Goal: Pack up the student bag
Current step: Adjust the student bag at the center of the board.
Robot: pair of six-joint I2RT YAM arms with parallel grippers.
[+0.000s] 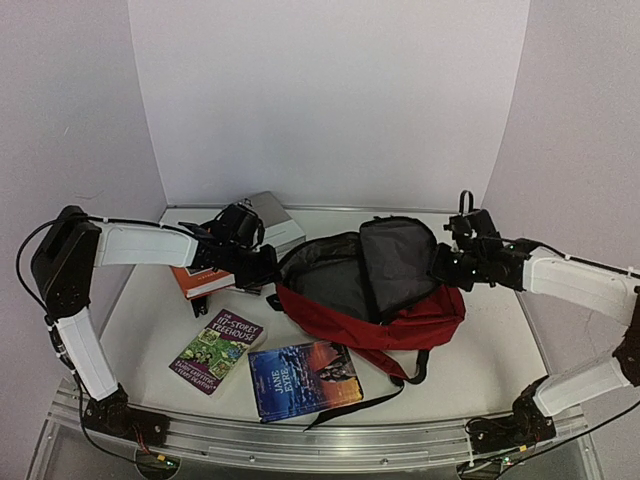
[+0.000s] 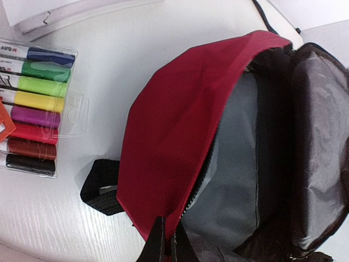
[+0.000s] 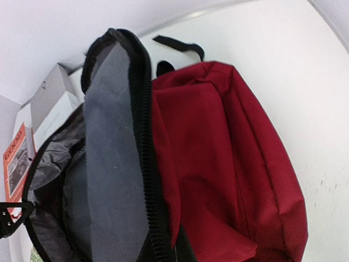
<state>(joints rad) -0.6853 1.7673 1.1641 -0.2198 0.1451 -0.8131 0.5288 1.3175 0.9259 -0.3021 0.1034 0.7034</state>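
Observation:
The student bag [image 1: 400,315] lies open mid-table, red with a grey lining, its flap standing up. My left gripper [image 1: 268,268] is shut on the bag's left rim. In the left wrist view the two fingertips [image 2: 155,245] pinch the red fabric [image 2: 174,109] beside the zipper. My right gripper [image 1: 443,266] is shut on the bag's right side by the raised flap. In the right wrist view the red fabric [image 3: 229,164] and the black zipper edge run down into the closed jaws at the bottom edge [image 3: 182,254]. The inside of the bag looks empty.
Two books lie in front of the bag: a purple Treehouse book [image 1: 216,350] and a Jane Eyre book [image 1: 303,378]. An orange book [image 1: 205,282] sits under my left arm and a white book [image 1: 278,222] behind the arm. A pack of coloured markers [image 2: 34,106] lies left of the bag. Black straps [image 1: 400,378] trail forward.

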